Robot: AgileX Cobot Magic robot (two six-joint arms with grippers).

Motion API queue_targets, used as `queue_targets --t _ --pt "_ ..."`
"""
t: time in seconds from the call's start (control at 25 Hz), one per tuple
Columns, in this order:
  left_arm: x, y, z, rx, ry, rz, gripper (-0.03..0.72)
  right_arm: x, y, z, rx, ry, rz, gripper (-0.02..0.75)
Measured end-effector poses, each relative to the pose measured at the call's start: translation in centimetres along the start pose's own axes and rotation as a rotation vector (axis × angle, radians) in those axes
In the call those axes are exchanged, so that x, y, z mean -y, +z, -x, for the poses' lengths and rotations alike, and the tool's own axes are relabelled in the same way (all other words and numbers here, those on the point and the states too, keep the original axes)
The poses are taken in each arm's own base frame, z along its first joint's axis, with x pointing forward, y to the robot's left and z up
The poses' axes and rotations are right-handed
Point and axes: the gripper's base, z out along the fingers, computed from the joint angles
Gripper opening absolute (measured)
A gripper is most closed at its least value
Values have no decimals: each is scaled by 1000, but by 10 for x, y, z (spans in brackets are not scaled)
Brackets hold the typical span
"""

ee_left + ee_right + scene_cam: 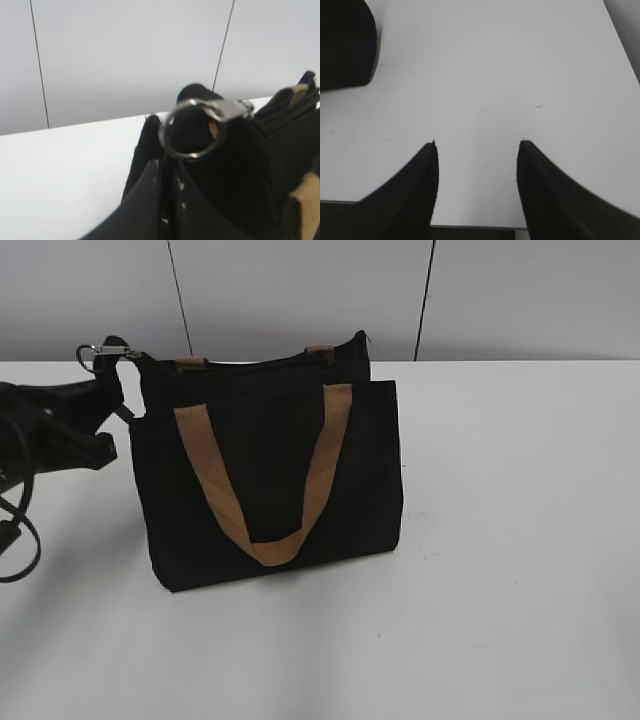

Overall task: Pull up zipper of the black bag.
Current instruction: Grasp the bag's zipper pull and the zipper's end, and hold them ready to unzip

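Observation:
The black bag (270, 460) stands upright on the white table, its tan handle hanging down the front. The zipper line (250, 365) runs along its top edge. The silver pull ring (100, 352) sticks out past the bag's top left corner. My left gripper (115, 395) is at that corner. In the left wrist view its jaws (165, 167) are shut, and the ring (192, 131) sits right at their tips against the bag (235, 175). My right gripper (477, 145) is open and empty over bare table, out of the exterior view.
The white table (520, 540) extends to the right of and in front of the bag. A grey panelled wall stands behind. The left arm's black cables (20, 530) loop at the left edge. A dark bag corner (345, 45) shows at the top left of the right wrist view.

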Motion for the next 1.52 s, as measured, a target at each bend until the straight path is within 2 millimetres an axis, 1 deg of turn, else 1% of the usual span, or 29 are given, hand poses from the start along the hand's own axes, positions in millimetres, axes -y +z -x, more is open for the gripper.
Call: queue_targets --t 0.12,0.28,0.44,0.64,0.76,0.84,0.96,1.04,1.24,1.4,1.44,1.48,1.52 --pt "0 -12 19 36 17 8 4 0 0 0 0 0 0 401" --pt "2 -24 32 37 52 1 4 0 0 0 0 0 0 401" --pt "3 -29 38 44 57 1 4 0 0 0 0 0 0 401" --pt "3 -29 37 30 32 -3 4 0 0 0 0 2 4 401" --pt "4 -28 40 31 44 -17 4 -5 1 2 2 24 62 401" --pt "4 -26 45 43 45 -25 4 -11 5 12 0 28 138 401" --pt "4 -24 49 55 40 -27 4 -22 17 32 2 -24 289 401" --pt "4 -23 50 54 38 -29 4 -27 30 44 -15 -66 388 401" --pt "4 -24 51 57 43 -30 4 -42 57 69 45 -152 627 401" --pt "5 -27 53 68 46 -29 4 -55 91 87 54 -142 786 401" --pt "4 -26 54 67 46 -29 4 -58 102 91 54 -148 820 401" --pt "4 -26 53 65 46 -29 4 -63 117 95 33 -150 851 401" --pt "4 -27 53 66 46 -28 4 -66 126 102 42 -167 861 401"
